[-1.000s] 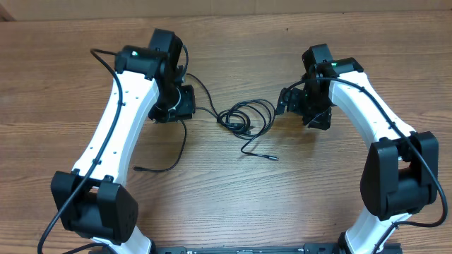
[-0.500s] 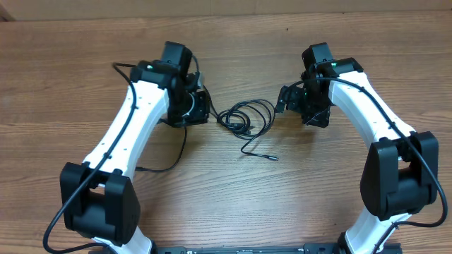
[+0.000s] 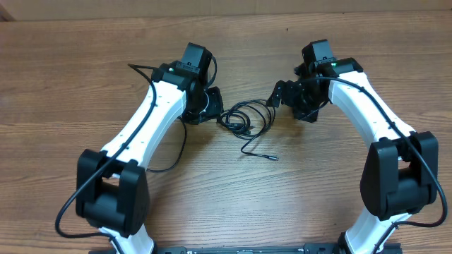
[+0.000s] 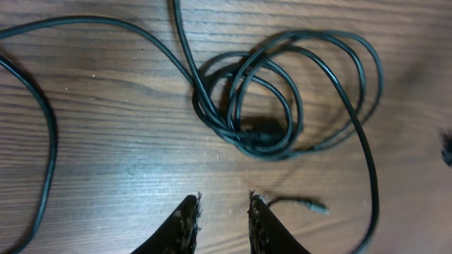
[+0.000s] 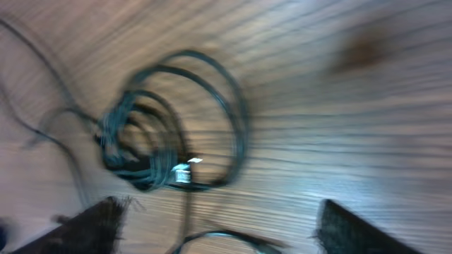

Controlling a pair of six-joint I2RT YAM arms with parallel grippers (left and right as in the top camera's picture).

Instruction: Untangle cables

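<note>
From overhead, the cables [image 3: 246,116] lie bunched in a small coil mid-worktop [image 3: 70,85]. The left jaws sit at the coil's 9 o'clock and the right jaws at its 2 o'clock, with one loose tail running to 5 o'clock. In the left wrist view the cables [image 4: 282,92] lie at 1 o'clock of the fingers [image 4: 185,224], which are slightly parted and hold nothing. The right wrist view is blurred: the cables [image 5: 169,127] are at 11 o'clock and the right jaws are released wide, gripping nothing.
</note>
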